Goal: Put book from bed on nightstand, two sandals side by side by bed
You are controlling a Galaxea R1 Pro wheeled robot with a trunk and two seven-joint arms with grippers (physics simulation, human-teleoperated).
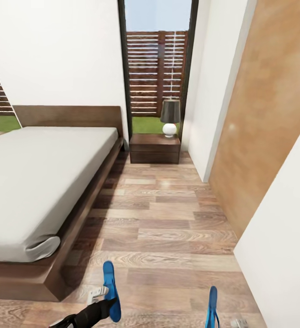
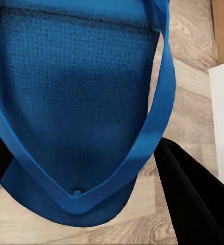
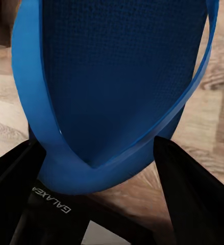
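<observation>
Two bright blue sandals are held edge-up over the wood floor at the foot of the bed [image 1: 40,182]. My left gripper [image 2: 91,178] is shut on the left sandal [image 1: 110,289], its black fingers [image 2: 193,199] on either side of the sole [image 2: 76,102] near the toe strap. The right gripper [image 3: 101,173] is shut on the other sandal [image 1: 212,305], whose sole [image 3: 117,76] sits between its fingers [image 3: 193,194]. A dark-brown nightstand [image 1: 154,148] stands beyond the bed, under the window. The book is out of view.
A lamp [image 1: 170,116] with a dark shade and white base stands on the nightstand. The light-brown door [image 1: 268,118] and a white wall [image 1: 282,255] close in the right side. A strip of plank floor [image 1: 168,218] runs between bed and door.
</observation>
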